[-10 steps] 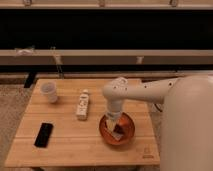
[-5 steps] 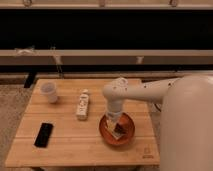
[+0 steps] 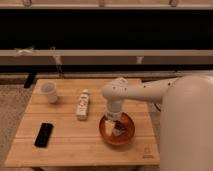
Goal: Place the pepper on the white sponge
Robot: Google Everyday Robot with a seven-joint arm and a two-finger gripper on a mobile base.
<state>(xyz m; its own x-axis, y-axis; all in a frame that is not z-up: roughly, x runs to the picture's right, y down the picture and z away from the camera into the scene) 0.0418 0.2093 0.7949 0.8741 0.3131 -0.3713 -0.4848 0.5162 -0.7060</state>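
Fingers (image 3: 116,126) over whitish block (image 3: 110,127) in round bowl (image 3: 128,138)

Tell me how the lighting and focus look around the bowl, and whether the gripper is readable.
Camera view: dim, warm light, whole frame soft. The gripper hangs inside the orange-red bowl, merging with a pale patch there, possibly the white sponge; the pepper cannot be made out. Background above the table is near black. The white cup, remote-like bar and black phone stay distinguishable.

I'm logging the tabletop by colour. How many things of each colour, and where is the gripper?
White: 3, cup, remote-like bar, sponge
Black: 1, phone
Orange-red: 1, bowl
Total: 5
Gripper is down inside the bowl.
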